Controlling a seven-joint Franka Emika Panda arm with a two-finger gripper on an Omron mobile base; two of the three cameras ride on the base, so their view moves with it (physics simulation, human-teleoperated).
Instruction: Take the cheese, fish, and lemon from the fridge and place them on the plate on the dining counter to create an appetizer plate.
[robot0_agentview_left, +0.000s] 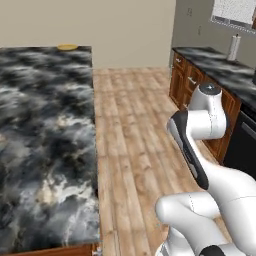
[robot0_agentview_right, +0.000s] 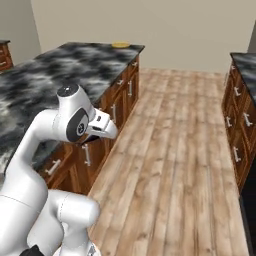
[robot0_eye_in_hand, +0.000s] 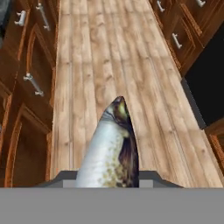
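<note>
While folded low over the wood floor (robot0_agentview_left: 135, 150), white arm (robot0_agentview_left: 205, 125) seen from the left base view beside the dining counter table (robot0_agentview_left: 45, 130); plate (robot0_agentview_left: 67, 47) visible as a thin yellow disc at that table's far edge, well ahead of the arm. Paper towel roll (robot0_agentview_left: 234, 47) standing on the narrower side counter (robot0_agentview_left: 220, 67) off to the right.

From the right base view, same arm (robot0_agentview_right: 75, 122) bent forward, pincer end (robot0_agentview_right: 102, 127) poking out near the brown cabinet fronts (robot0_agentview_right: 117, 107) under the dining table (robot0_agentview_right: 60, 70). Plate (robot0_agentview_right: 120, 45) again at the far end of the top, well apart from the pincer. Fingertips and load hidden here; grip cannot be told from this side.

In the hand view, fish (robot0_eye_in_hand: 113, 146) clamped in the pincer, rising from between the fingers at the bottom edge. Long axis running straight out along the pincer, pointed end away from it, out over the floor planks (robot0_eye_in_hand: 113, 48). Silvery flank on the left, dark speckled side on the right. Cabinet doors with silver handles (robot0_eye_in_hand: 33, 83) to one side, more cabinets (robot0_eye_in_hand: 179, 30) and a black dishwasher front to the other.
</note>
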